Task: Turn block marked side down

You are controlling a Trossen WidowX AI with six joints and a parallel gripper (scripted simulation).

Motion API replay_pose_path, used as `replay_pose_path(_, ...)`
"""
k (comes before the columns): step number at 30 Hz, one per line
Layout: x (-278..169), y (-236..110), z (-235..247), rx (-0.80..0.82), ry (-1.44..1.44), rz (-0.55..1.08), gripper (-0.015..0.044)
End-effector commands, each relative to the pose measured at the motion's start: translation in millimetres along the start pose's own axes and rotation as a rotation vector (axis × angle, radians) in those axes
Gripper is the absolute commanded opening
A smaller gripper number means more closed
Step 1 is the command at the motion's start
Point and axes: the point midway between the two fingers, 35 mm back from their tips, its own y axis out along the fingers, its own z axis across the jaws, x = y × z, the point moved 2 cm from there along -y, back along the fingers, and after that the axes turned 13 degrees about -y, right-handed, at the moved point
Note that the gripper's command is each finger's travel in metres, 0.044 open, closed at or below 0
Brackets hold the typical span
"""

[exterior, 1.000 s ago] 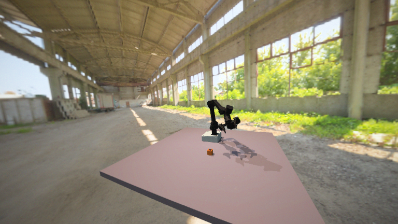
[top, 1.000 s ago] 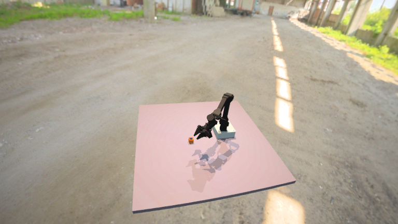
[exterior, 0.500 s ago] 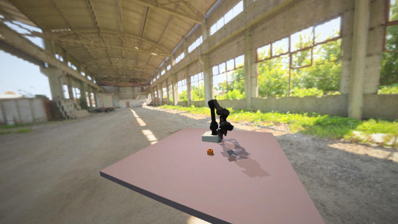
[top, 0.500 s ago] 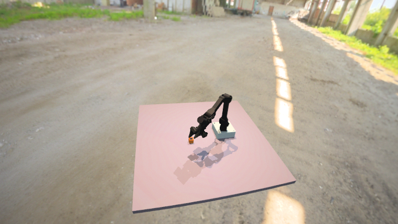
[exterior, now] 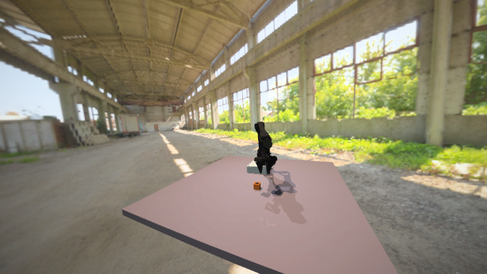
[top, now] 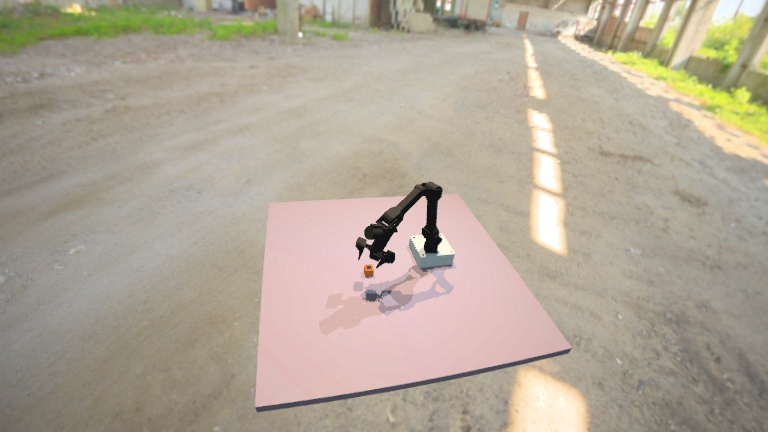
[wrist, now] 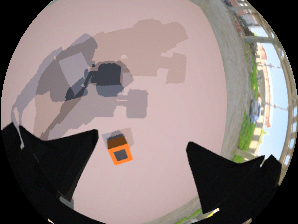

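An orange block (top: 368,272) (exterior: 257,186) (wrist: 118,143) rests on the pink table (top: 300,354) (exterior: 204,211) (wrist: 160,185). A dark square mark (wrist: 120,155) shows on its upper face, framed by an orange border. My gripper (top: 368,262) (exterior: 264,173) (wrist: 143,141) is open and empty, above the table and clear of the block. In the wrist view the block lies between the two fingers' directions, closer to the left finger. The block's underside is hidden.
The arm's pale base box (top: 436,261) (exterior: 252,168) stands on the table behind the block. Shadows of the arm fall on the table beside the block. The table's front edge (top: 413,382) drops off toward the top camera.
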Motion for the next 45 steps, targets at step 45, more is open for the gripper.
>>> replay_pose_path(45,-72.0,66.5,27.2,0.308,1.245,0.3,0.044)
